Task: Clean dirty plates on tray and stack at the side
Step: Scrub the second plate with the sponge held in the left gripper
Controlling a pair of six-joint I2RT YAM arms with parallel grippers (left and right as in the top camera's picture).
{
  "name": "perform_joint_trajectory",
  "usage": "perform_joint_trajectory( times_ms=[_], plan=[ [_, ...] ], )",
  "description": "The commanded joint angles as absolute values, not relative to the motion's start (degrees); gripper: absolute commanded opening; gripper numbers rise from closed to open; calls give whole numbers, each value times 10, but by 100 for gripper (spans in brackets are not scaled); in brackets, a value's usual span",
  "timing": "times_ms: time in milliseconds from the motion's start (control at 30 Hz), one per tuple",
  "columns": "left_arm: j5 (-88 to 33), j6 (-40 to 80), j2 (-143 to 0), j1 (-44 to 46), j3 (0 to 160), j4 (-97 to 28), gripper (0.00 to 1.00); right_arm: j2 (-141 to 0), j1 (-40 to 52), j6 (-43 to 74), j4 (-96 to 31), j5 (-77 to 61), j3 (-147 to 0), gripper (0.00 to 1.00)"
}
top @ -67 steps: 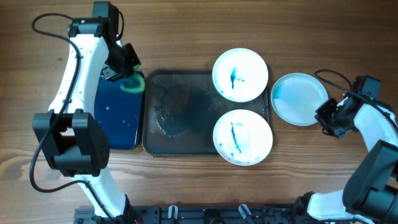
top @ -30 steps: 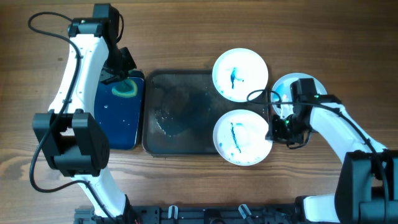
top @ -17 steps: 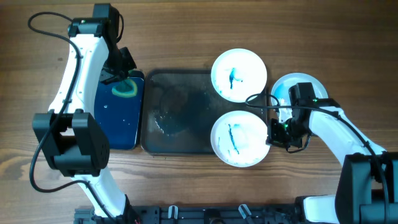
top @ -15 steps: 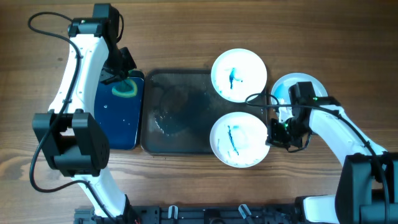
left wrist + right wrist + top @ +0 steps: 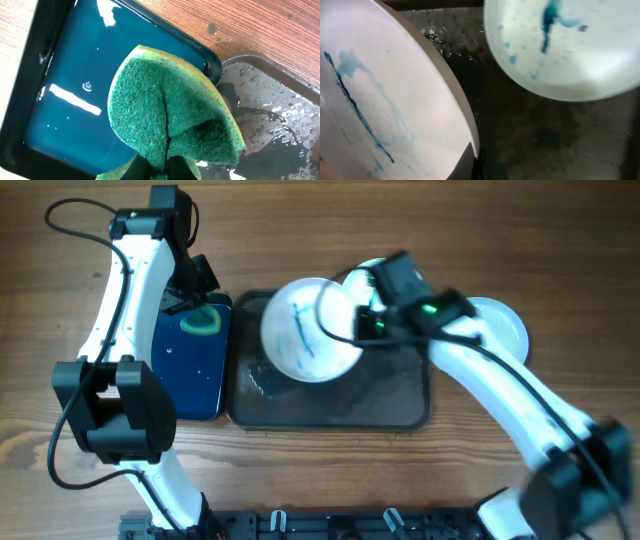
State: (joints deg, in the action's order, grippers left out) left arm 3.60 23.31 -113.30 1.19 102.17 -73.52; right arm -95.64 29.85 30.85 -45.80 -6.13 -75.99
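My right gripper [image 5: 362, 325] is shut on the rim of a white plate [image 5: 300, 330] with thin teal streaks and holds it raised and tilted over the left half of the dark tray [image 5: 330, 405]. In the right wrist view the held plate [image 5: 385, 115] fills the left, with my fingers [image 5: 475, 167] on its edge. A second smeared plate [image 5: 565, 45] lies on the tray's back right, mostly hidden under my arm in the overhead view [image 5: 360, 275]. A third plate [image 5: 500, 325] lies on the table to the right. My left gripper [image 5: 160, 170] is shut on the green sponge [image 5: 170, 115].
The glossy black-and-blue tray [image 5: 185, 370] lies left of the dark tray, with the sponge held above its back right corner. The dark tray's floor [image 5: 270, 105] is wet with water drops. My right arm stretches diagonally across the tray's right side.
My right gripper closed on the front plate's rim, lifted it and carried it left and back over the tray. The left arm and sponge stayed put.
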Motion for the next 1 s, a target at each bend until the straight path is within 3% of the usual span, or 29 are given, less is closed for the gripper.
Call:
perform_joint_trajectory(
  times_ms=[0, 367, 767, 800, 867, 967],
  plan=[
    [26, 247, -1119, 15, 1031, -733, 4, -1060, 322, 306, -459, -43, -820, 4],
    [-114, 264, -1130, 40, 1024, -712, 4, -1202, 323, 256, -455, -117, -867, 4],
    [-120, 408, -1132, 136, 846, -557, 4, -1209, 299, 162, -456, -239, -867, 4],
    [-120, 416, -1132, 140, 836, -550, 4, -1209, 299, 157, -456, -239, -867, 8],
    [-115, 429, -1132, 145, 824, -544, 4, -1209, 299, 119, -454, -241, -867, 51],
    [-108, 428, -1130, 143, 824, -544, 4, -1209, 297, 69, -449, -227, -867, 66]
  ],
)
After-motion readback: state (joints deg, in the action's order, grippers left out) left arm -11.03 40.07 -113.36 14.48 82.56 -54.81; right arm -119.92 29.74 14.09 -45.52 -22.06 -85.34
